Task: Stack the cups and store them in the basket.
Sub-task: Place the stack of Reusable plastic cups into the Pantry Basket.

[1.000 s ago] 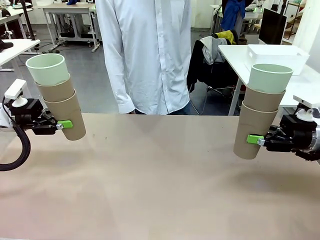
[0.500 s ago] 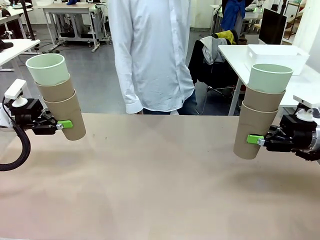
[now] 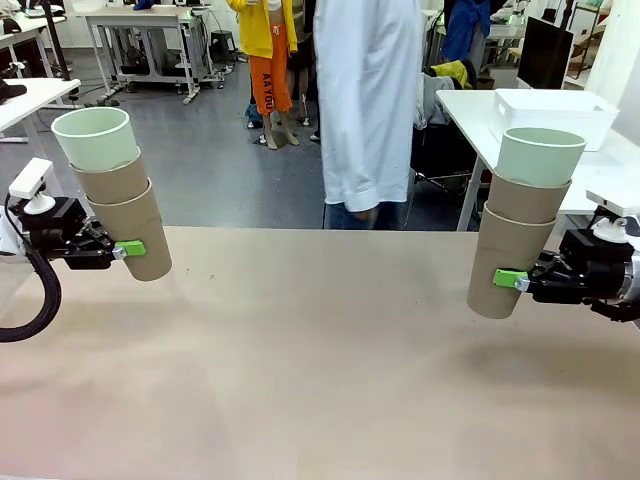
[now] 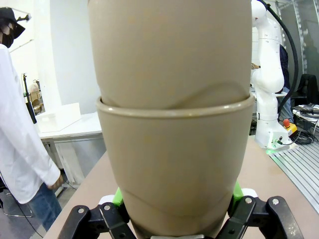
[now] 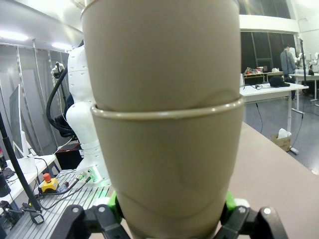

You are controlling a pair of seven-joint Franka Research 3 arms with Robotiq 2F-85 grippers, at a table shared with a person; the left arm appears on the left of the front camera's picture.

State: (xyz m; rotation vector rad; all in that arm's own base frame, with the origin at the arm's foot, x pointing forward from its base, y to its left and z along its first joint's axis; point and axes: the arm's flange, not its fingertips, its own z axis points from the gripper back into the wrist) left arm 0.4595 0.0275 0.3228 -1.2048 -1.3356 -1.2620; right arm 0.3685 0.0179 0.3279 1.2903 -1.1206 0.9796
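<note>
- Nearest, the left gripper (image 3: pixel 122 249) is clenched on the bottom tan cup of the left stack (image 3: pixel 115 195). Its green pads (image 4: pixel 118 196) press opposite sides of the wall just above the base.
- Likewise, the right gripper (image 3: pixel 508 279) grasps the bottom tan cup of the right stack (image 3: pixel 522 240), fingers low on the wall.
- Each stack is three cups, two tan with a mint one nested on top, mouths up. Both rise well above the fingers, lean a little, and seem to hang clear of the table (image 3: pixel 320 380).
- Handling, by my reading: the cups look light and stiff, with a matte wall that should give the pads fair friction. They are hardly fragile.
- Only the outer cup is pinched. The two inside sit by their own fit, so a strong tilt or jolt could let them slide out.
- The taper narrows toward the base, so a low pinch may creep off the narrow end. A hold slightly higher on the outer wall, below the next rim, looks safer.
- Beyond the fingers, past the table's far edge, a person (image 3: pixel 365 100) in a white shirt stands well apart from both stacks.
- Farthest, the basket (image 3: pixel 540 112) sits on a side table (image 3: pixel 470 105) behind the right stack, well beyond the right fingers. Its inside cannot be seen.
</note>
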